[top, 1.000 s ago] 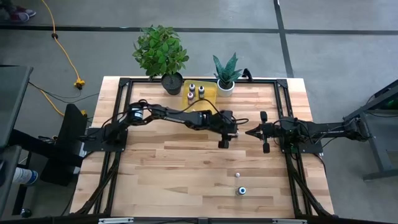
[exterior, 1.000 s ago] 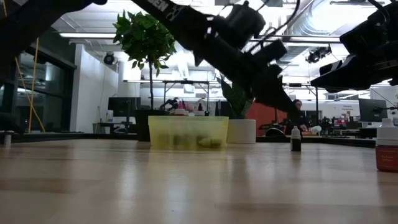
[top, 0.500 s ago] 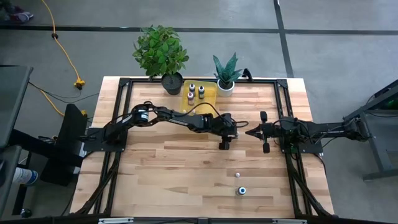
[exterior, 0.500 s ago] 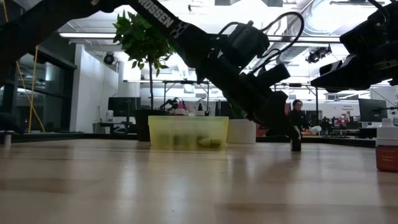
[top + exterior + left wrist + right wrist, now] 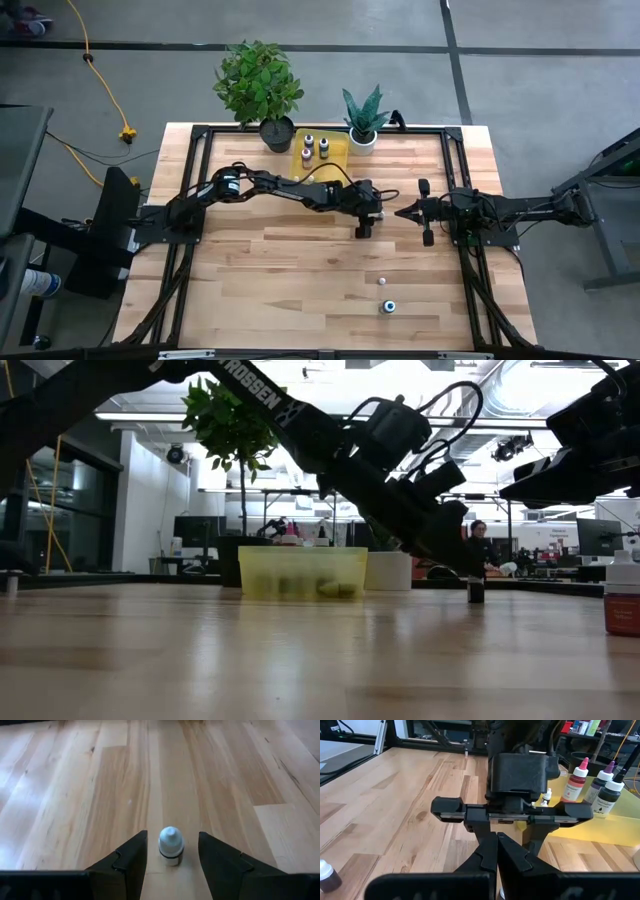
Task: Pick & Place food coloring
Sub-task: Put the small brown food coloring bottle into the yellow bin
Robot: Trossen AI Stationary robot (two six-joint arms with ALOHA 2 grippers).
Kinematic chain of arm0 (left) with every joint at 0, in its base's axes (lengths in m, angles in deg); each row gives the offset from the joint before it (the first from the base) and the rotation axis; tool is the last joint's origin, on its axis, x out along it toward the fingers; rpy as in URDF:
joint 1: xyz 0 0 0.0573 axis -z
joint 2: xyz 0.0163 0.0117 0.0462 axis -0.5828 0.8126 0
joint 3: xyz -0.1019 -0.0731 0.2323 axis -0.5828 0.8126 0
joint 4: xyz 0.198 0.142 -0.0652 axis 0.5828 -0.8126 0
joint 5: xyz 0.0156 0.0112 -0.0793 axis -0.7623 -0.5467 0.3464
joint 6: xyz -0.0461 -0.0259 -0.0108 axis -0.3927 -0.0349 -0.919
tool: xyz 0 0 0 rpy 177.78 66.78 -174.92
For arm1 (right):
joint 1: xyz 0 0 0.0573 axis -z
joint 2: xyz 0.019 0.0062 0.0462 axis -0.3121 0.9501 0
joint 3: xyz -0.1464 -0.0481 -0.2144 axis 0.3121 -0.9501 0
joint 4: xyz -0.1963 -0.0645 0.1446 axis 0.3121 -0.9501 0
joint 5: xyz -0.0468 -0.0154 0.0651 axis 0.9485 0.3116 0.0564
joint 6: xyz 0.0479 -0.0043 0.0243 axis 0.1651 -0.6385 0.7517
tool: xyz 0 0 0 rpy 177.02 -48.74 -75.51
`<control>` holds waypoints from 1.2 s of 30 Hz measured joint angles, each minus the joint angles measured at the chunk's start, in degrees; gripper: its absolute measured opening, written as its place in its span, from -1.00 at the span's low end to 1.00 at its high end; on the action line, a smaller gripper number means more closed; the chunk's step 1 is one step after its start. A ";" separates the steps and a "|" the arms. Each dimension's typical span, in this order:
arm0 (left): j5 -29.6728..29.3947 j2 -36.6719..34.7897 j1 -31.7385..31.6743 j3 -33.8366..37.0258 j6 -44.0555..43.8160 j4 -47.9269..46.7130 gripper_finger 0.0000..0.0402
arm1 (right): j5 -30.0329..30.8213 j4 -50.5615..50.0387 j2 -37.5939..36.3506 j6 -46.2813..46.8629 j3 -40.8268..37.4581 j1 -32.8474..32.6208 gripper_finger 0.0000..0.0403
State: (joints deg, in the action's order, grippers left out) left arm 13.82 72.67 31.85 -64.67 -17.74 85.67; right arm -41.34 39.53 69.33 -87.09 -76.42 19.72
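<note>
The surface is pale butcher-block wood, laid in long planks with visible grain, framed by black metal rails. At the upper left of centre in the high view a bushy green plant stands in a dark pot, and just right of it sits a translucent yellow bin, squarish and shallow, with three upright food coloring bottles in it; the right wrist view shows these as dark-bodied with pointed coloured caps. A spiky plant in a white pot stands just right of the bin.

The left gripper, matte black and angular, reaches into the middle of the frame on its jointed arm. Its jaws stand partly apart, one wedge-shaped finger on each side of a small bottle with a rounded white cap, a whitish body and a dark band; a gap shows on both sides, so nothing is gripped.

The right gripper hovers just right of centre, pointing toward the left one, its tapered jaws pressed together and empty.

In the lower right of centre, two more small bottles stand well apart from both arms, one white-capped, the other darker.
</note>
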 joint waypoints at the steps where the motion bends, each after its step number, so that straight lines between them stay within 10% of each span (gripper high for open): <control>1: 0.46 0.00 0.00 0.00 0.00 -0.04 -0.16 | 0.00 0.00 0.01 0.02 0.00 0.00 -1.00; 36: 0.01 0.61 -0.33 -0.02 -2.86 1.94 -0.26 | 0.02 -0.02 -0.01 0.00 0.00 -0.02 -1.00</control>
State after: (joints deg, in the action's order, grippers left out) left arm 13.83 73.28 31.53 -64.69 -20.61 87.61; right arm -41.33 39.52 69.32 -87.09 -76.42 19.71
